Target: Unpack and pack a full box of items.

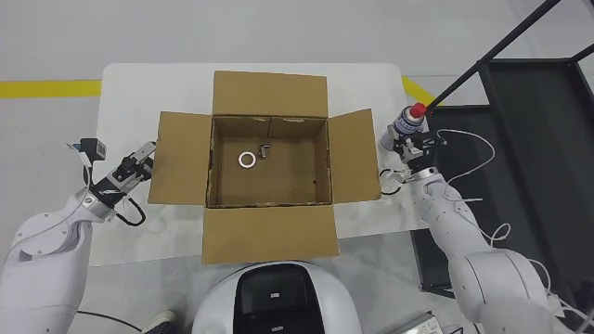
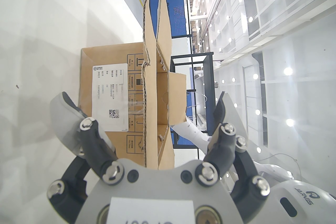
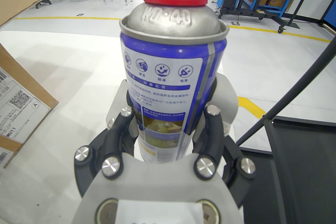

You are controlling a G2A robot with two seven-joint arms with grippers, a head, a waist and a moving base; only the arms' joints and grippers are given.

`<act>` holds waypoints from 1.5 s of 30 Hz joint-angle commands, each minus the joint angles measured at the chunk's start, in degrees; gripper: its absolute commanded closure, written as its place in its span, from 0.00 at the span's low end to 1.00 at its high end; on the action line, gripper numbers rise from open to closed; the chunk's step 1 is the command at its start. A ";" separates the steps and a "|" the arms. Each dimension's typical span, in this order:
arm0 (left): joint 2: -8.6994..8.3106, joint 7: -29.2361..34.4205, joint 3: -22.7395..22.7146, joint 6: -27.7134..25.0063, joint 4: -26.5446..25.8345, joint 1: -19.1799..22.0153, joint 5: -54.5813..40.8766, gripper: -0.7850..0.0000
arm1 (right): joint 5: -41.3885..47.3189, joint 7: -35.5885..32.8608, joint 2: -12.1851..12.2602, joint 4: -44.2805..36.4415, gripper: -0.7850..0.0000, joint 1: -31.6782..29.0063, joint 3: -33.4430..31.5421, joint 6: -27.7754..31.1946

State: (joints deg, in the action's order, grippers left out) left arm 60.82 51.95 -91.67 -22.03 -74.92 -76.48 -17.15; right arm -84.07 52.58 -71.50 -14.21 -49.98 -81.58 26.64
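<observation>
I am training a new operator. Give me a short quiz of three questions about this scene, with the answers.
1. Which gripper holds the spray can?
2. True or false: the flaps of the box are folded shut.
3. The left gripper is: A) open and empty, B) shut on a ring, C) inside the box.
Key: 1. The right gripper. 2. False, they are open. 3. A.

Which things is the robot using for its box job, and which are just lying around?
For the job: cardboard box; spray can in the right claw; ring and small metal part inside the box; open left claw.
Just lying about: black cart beside the table.
</observation>
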 commanded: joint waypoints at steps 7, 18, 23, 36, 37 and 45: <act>0.00 0.00 0.00 0.00 0.00 0.00 0.00 0.00 | 0.94 -0.89 -0.60 1.74 1.00 0.94 0.98 -2.26; 0.00 0.00 0.00 0.00 0.00 0.00 0.00 0.00 | 1.54 -0.66 -0.91 2.56 1.00 -0.22 2.24 -3.32; 0.00 0.00 0.00 0.00 0.00 0.00 0.00 0.00 | 2.07 -0.53 -0.89 2.70 0.94 -0.83 2.58 -3.17; 0.00 0.00 0.00 0.00 0.00 0.00 0.00 0.00 | 2.42 3.16 -0.32 1.25 0.00 -2.47 3.49 -1.81; 0.00 0.00 0.00 0.00 0.00 0.00 0.00 0.00 | 2.21 3.98 -0.22 0.95 0.00 -2.57 3.60 -1.90; 0.00 0.00 0.00 0.00 0.00 0.00 0.00 0.00 | 0.43 12.27 1.02 -2.27 0.00 -3.65 4.00 -2.08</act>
State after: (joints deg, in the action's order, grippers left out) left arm 60.82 51.95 -91.67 -22.03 -74.92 -76.48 -17.15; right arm -83.54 63.97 -70.65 -16.10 -53.50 -77.54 24.52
